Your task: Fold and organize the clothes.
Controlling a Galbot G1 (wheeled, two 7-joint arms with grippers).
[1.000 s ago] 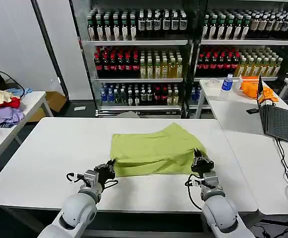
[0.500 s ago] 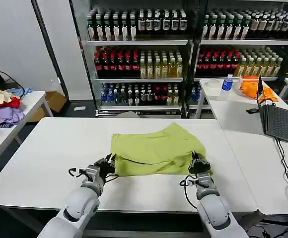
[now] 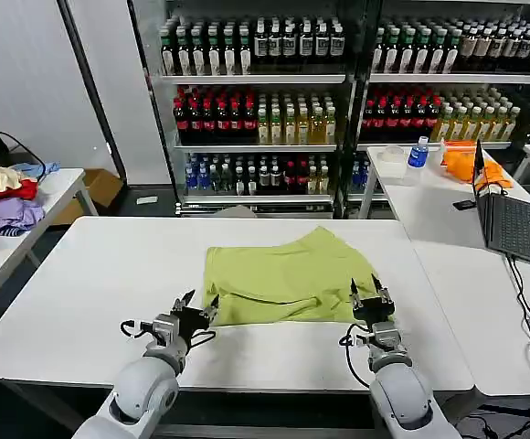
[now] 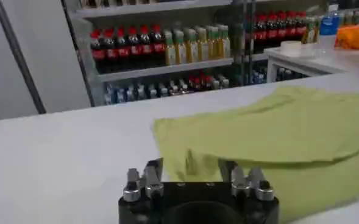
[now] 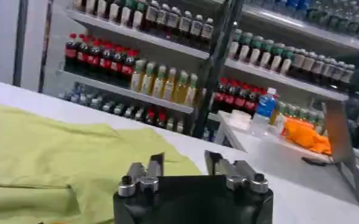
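The clothes are one lime-green T-shirt (image 3: 283, 274), lying folded in the middle of the white table (image 3: 91, 274). My left gripper (image 3: 196, 309) stands open at the shirt's near left corner, its fingers apart just off the cloth edge. At the near right corner my right gripper (image 3: 370, 296) is open too. In the left wrist view the shirt (image 4: 277, 134) spreads out beyond the open left gripper (image 4: 191, 170). In the right wrist view the shirt (image 5: 45, 158) lies ahead of and beside the open right gripper (image 5: 184, 161). Neither gripper holds anything.
A side table at the left carries a heap of red, purple and cream garments (image 3: 5, 197). The table at the right holds a laptop (image 3: 516, 224), an orange cloth (image 3: 466, 160) and a water bottle (image 3: 418, 151). Drink shelves (image 3: 265, 110) stand behind.
Both grippers were shut at the shirt's near corners; now their fingers are spread open and they have let go. The front edge lies flat on the table.
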